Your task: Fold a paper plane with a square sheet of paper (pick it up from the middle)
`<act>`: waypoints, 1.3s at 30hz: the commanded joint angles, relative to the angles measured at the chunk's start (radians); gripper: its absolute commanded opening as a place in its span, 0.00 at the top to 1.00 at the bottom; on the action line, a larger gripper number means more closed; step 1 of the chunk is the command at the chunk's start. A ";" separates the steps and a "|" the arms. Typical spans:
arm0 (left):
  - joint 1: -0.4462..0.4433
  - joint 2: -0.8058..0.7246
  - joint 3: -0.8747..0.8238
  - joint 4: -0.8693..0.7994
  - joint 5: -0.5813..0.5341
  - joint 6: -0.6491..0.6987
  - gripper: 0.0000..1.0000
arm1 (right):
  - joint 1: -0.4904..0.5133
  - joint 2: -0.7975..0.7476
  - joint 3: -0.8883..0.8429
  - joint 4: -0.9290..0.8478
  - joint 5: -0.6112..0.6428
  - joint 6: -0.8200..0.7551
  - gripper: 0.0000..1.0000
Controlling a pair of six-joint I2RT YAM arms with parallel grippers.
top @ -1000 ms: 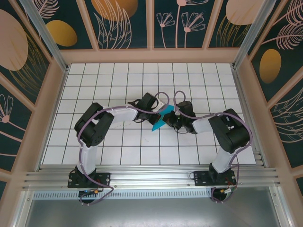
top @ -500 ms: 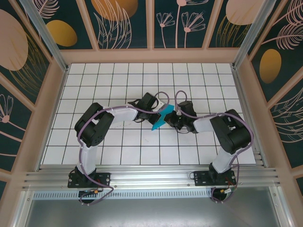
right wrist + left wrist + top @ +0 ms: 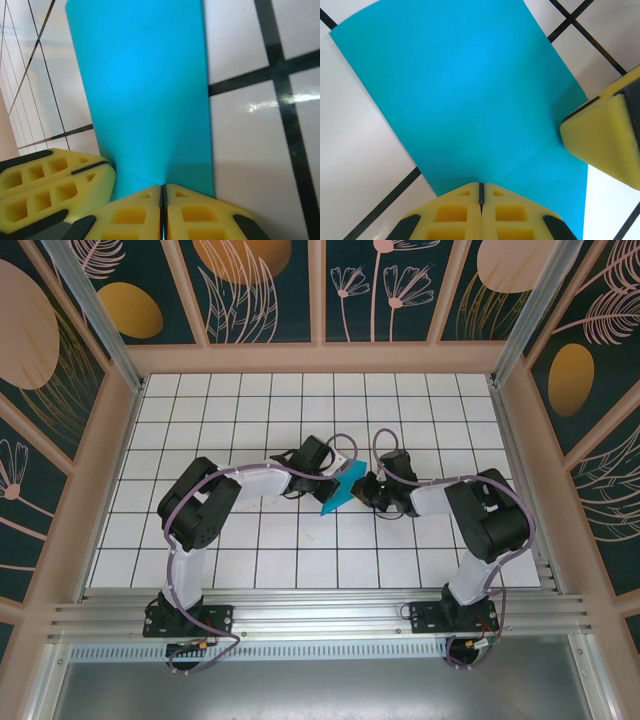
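From the near edge of the white grid table [image 3: 200,440], the two arms reach inward and meet around the middle tiles. The folded teal sheet of paper [image 3: 336,496] lies on the table between them, a narrow pointed shape with its lower tip towards the near left.

In the left wrist view, the left gripper [image 3: 481,192] has its yellow fingertips pressed fully together on the near edge of the paper [image 3: 465,95]. A faint crease runs from that pinch towards the right gripper's yellow finger [image 3: 605,135], which sits on the sheet's right side.

In the right wrist view, the right gripper [image 3: 162,192] is likewise closed tight on the paper's edge [image 3: 145,85], with no gap between its tips. The left gripper's fingers [image 3: 50,185] sit just beside it at lower left.

Compared with a second ago, the right gripper [image 3: 364,489] and its wrist have shifted slightly towards the far side, and the cable loop above the wrist has moved with them. The left gripper [image 3: 336,476] and its arm hold the same pose, and the paper stays over the same tiles.
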 commanded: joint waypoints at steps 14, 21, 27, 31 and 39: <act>0.006 -0.082 0.057 -0.075 -0.108 -0.073 0.64 | 0.007 0.079 0.068 -0.207 0.080 -0.054 0.90; 0.006 -0.201 -0.002 -0.064 -0.025 -0.292 0.69 | 0.009 0.079 0.084 -0.224 0.083 -0.051 0.90; 0.006 -0.195 -0.104 0.096 0.360 -0.492 0.83 | 0.007 0.075 0.087 -0.222 0.079 -0.048 0.90; 0.007 -0.153 -0.147 0.164 0.395 -0.542 0.84 | 0.009 0.085 0.085 -0.212 0.072 -0.041 0.90; 0.007 -0.070 -0.114 0.135 0.390 -0.531 0.82 | 0.008 0.089 0.085 -0.218 0.077 -0.040 0.90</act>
